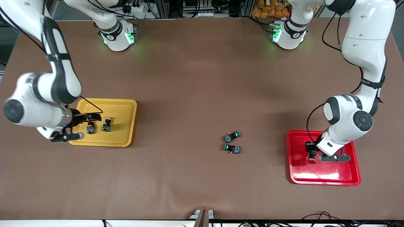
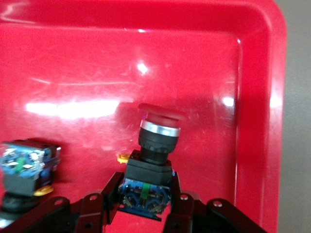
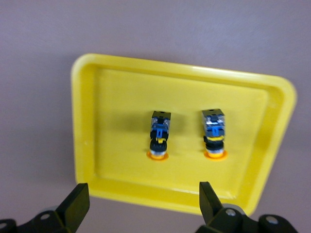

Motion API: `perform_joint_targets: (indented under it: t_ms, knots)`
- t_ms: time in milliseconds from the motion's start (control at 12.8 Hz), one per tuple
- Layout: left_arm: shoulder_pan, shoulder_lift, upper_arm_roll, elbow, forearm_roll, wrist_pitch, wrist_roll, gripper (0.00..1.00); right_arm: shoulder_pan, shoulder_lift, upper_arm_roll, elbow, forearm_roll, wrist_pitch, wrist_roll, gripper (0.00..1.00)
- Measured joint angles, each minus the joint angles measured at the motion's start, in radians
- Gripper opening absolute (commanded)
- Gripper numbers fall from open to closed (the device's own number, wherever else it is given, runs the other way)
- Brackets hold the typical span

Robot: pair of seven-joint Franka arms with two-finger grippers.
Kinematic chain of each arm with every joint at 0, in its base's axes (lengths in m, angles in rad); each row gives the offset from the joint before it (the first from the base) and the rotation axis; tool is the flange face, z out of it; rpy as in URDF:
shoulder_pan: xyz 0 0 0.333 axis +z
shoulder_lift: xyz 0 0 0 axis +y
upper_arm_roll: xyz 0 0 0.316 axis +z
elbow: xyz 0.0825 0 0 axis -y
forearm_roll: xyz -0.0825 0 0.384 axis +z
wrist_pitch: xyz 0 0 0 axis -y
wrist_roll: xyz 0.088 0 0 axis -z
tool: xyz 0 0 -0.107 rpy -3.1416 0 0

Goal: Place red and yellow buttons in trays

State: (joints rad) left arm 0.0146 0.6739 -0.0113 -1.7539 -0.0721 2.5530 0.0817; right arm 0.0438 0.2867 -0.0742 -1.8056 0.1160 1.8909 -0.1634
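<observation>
Sorting nearly done: at nine o'clock, both yellow buttons [image 3: 159, 133] resting in yellow tray [image 1: 126, 107] below right gripper [image 3: 143, 194], fingers [image 3: 77, 199] spread; at three o'clock, red tray [image 2: 257, 97] holding another switch [image 2: 26, 162], left gripper [image 2: 145, 189] fingers [image 2: 112, 191] clamped on red button [image 2: 154, 145], not yet released.
</observation>
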Motion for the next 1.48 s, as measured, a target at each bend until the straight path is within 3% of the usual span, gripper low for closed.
perform_joint_targets:
  t_ms: [78, 156, 234, 468, 702, 859, 1171, 1483]
  knots:
    - [0.000, 0.012, 0.000, 0.006, -0.006, 0.000, 0.000, 0.14, -0.006, -0.045, -0.001, 0.005, 0.000, -0.028, 0.001, 1.00]
    - [0.000, 0.017, 0.000, 0.008, -0.008, 0.000, 0.000, 0.75, -0.016, -0.091, -0.001, 0.010, 0.000, -0.054, 0.000, 1.00]
    - [0.000, 0.017, 0.000, 0.009, -0.008, 0.000, 0.000, 1.00, -0.025, -0.133, -0.001, 0.020, -0.001, -0.081, 0.000, 1.00]
    - [0.000, 0.017, 0.000, 0.016, -0.008, 0.000, 0.003, 1.00, -0.034, -0.221, -0.002, 0.098, -0.004, -0.210, 0.000, 1.00]
    - [0.000, -0.007, 0.000, 0.044, -0.008, -0.022, 0.004, 1.00, -0.044, -0.234, 0.002, 0.198, -0.021, -0.315, 0.001, 1.00]
    - [0.000, -0.095, -0.003, 0.076, -0.008, -0.195, 0.004, 1.00, -0.081, -0.234, 0.040, 0.207, -0.025, -0.326, 0.002, 1.00]
    - [-0.003, -0.317, -0.010, 0.186, -0.008, -0.663, -0.016, 1.00, -0.185, -0.246, 0.142, 0.214, -0.067, -0.336, 0.002, 1.00]
    - [-0.005, -0.491, -0.065, 0.236, 0.007, -0.844, -0.073, 1.00, -0.186, -0.267, 0.154, 0.216, -0.070, -0.349, 0.004, 1.00]
